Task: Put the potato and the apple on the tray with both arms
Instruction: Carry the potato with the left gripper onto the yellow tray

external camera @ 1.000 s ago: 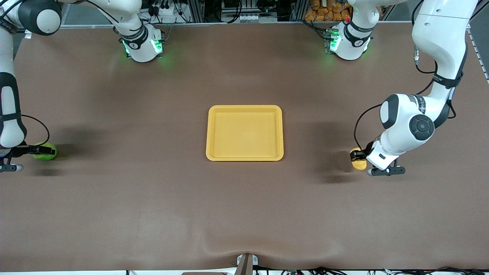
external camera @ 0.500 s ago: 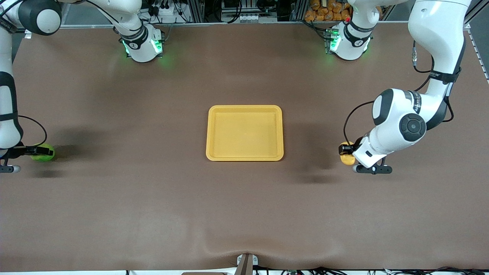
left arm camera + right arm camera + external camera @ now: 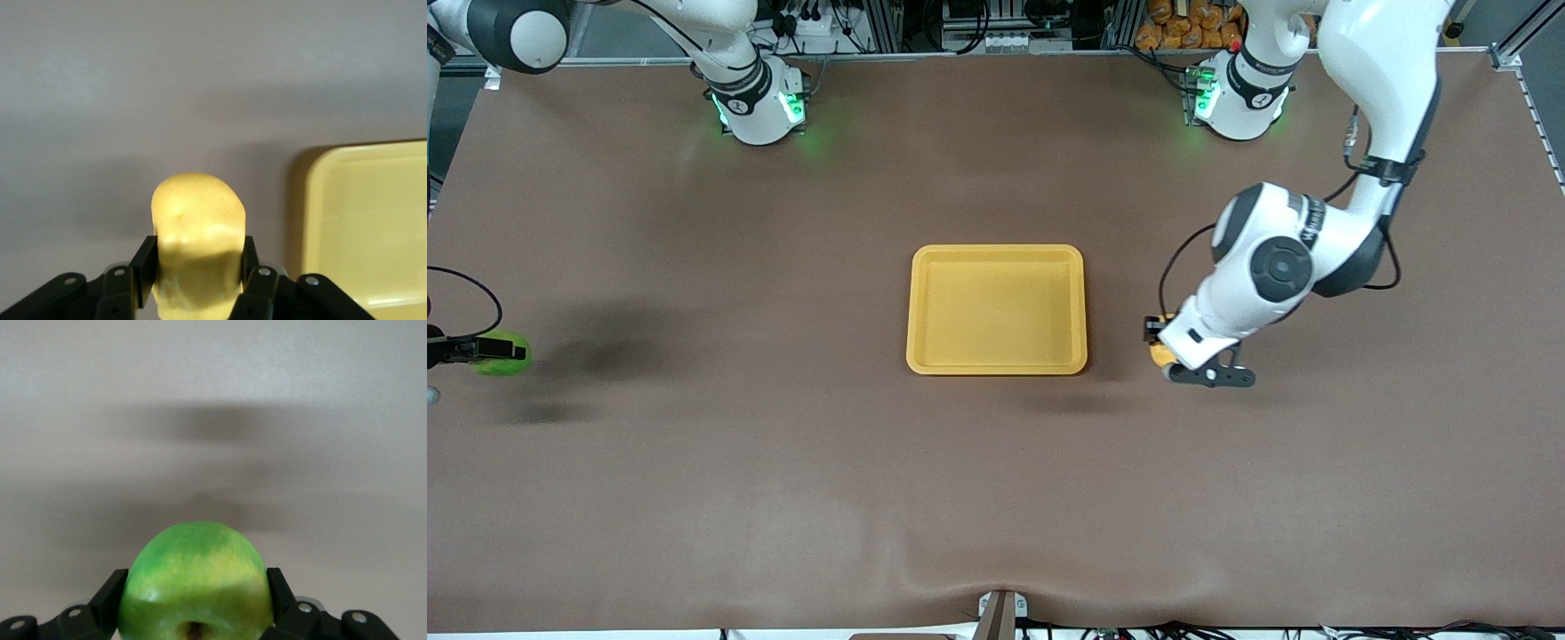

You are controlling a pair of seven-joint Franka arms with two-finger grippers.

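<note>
left gripper (image 3: pixel 1158 345) has swung in with the potato (image 3: pixel 1160 353) clamped, now just beside the tray (image 3: pixel 996 252); right gripper (image 3: pixel 471 349) grips the apple (image 3: pixel 503 354) but drifted toward the table edge; drop-off looks close

We can read no text here. The left arm (image 3: pixel 1383 164) wears a black band with white lettering too small for us to make out, and each base (image 3: pixel 756 111) carries a small dark mark we cannot decipher. Nothing else bears writing.
</note>
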